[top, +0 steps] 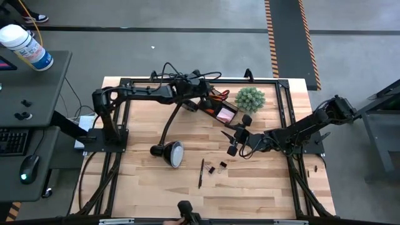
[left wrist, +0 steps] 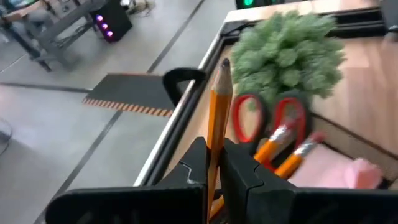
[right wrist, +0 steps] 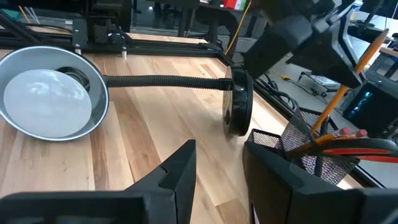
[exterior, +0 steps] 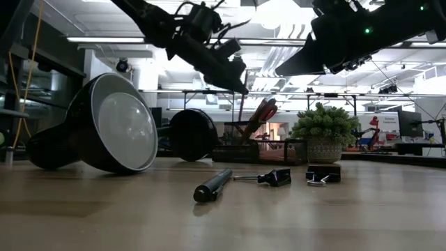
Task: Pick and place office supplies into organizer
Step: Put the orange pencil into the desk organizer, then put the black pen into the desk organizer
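My left gripper [left wrist: 214, 158] hangs over the dark mesh organizer [top: 219, 110] at the table's far side and is shut on a yellow-orange pencil [left wrist: 218, 115]. In the organizer's cup stand red-handled scissors [left wrist: 268, 117] and two more pencils [left wrist: 281, 144]. A pink sticky-note pad [left wrist: 348, 172] lies in its tray. My right gripper [top: 236, 141] hovers open just nearer than the organizer, over bare wood. A black pen [top: 201, 173] and two binder clips [top: 211, 169] [top: 222, 165] lie flat on the table nearer the front. My left gripper pinches the pencil's shaft [left wrist: 215, 163] between its two fingers, the pencil running across the fingers and out above and below them. The pencil is lifted and slanted, and its lower end [right wrist: 318, 123] comes down to the cup's rim. I cannot tell whether it is inside.
A black desk lamp lies on the table, its head [top: 169, 153] left of the pen and its round base [right wrist: 239, 109] beside the organizer. A green spiky plant [top: 250, 99] stands right of the organizer. Bare wood [top: 262, 187] lies at the near right.
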`<state>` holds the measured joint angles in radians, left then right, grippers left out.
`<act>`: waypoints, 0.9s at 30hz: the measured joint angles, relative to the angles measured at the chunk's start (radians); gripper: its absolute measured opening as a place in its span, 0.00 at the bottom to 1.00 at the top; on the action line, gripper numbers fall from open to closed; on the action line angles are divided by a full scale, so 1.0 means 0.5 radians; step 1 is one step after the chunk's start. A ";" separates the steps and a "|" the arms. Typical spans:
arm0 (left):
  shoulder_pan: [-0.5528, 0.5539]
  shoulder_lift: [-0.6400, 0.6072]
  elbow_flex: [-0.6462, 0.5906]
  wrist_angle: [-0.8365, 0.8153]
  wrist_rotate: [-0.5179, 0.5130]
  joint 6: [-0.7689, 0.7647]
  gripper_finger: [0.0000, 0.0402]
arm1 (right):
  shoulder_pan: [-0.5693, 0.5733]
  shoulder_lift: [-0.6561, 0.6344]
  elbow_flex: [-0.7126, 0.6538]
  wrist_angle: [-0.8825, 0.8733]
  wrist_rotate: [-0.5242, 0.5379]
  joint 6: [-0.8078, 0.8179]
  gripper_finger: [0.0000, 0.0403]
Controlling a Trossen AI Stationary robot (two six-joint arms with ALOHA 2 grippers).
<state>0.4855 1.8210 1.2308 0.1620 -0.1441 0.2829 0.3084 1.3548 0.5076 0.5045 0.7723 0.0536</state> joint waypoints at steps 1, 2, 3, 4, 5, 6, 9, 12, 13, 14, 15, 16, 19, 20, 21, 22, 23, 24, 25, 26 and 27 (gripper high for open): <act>0.002 -0.001 0.000 -0.010 -0.002 -0.003 0.00 | 0.000 0.000 0.000 0.001 -0.001 -0.001 0.30; 0.012 -0.002 0.001 -0.016 -0.005 -0.007 0.00 | 0.000 0.000 0.000 0.001 -0.001 0.000 0.30; 0.025 -0.003 0.001 -0.026 -0.001 -0.014 0.00 | 0.000 0.000 0.000 0.002 -0.002 0.004 0.30; 0.028 -0.003 0.001 -0.036 0.013 -0.030 0.00 | 0.000 0.000 0.000 0.002 -0.002 0.014 0.30; 0.029 -0.003 0.001 -0.042 0.041 -0.055 0.00 | 0.000 0.000 0.000 0.002 -0.003 0.027 0.30; 0.037 -0.003 0.001 -0.042 0.076 -0.075 0.00 | 0.000 0.000 0.000 0.002 -0.003 0.035 0.30; 0.059 0.019 0.002 -0.012 0.152 -0.114 0.00 | 0.000 0.000 0.000 0.002 -0.003 0.036 0.30; 0.066 0.048 -0.003 -0.036 0.163 -0.163 0.00 | 0.000 0.000 0.000 0.002 -0.003 0.039 0.30; 0.065 0.070 0.001 0.007 0.156 -0.163 0.00 | 0.000 0.000 0.000 0.002 -0.003 0.046 0.30; 0.065 0.086 0.005 0.024 0.143 -0.164 0.00 | 0.000 0.000 0.000 0.001 -0.003 0.050 0.30; 0.065 0.094 0.001 0.004 0.133 -0.168 0.01 | 0.000 0.000 0.000 0.001 -0.006 0.050 0.30; 0.065 0.111 -0.001 0.001 0.118 -0.171 0.02 | 0.000 0.000 0.000 0.002 -0.008 0.050 0.30; 0.063 0.153 0.000 0.023 0.083 -0.157 0.07 | 0.000 0.000 0.000 0.001 -0.009 0.050 0.30; 0.063 0.155 0.000 0.023 0.083 -0.161 0.09 | 0.000 0.000 0.000 0.001 -0.008 0.051 0.30; 0.063 0.155 0.000 0.025 0.084 -0.162 0.12 | 0.000 0.000 0.000 0.001 -0.009 0.051 0.30; 0.063 0.155 0.000 0.029 0.087 -0.163 0.14 | 0.000 0.000 0.000 0.001 -0.009 0.051 0.30; 0.063 0.155 0.000 0.030 0.099 -0.164 0.17 | 0.000 0.000 0.000 0.001 -0.009 0.050 0.30; 0.062 0.155 0.000 0.036 0.112 -0.164 0.19 | 0.000 0.000 0.000 0.001 -0.009 0.051 0.30; 0.062 0.150 0.000 0.041 0.127 -0.165 0.22 | 0.000 0.000 0.000 0.001 -0.009 0.051 0.30; 0.063 0.142 0.001 0.041 0.145 -0.167 0.24 | 0.000 0.000 0.000 0.000 -0.009 0.051 0.30; 0.063 0.137 0.012 0.041 0.152 -0.169 0.26 | 0.000 0.000 0.001 0.000 -0.009 0.051 0.30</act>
<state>0.5171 1.8893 1.2367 0.1825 -0.0680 0.1982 0.3084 1.3548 0.5079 0.5047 0.7677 0.0792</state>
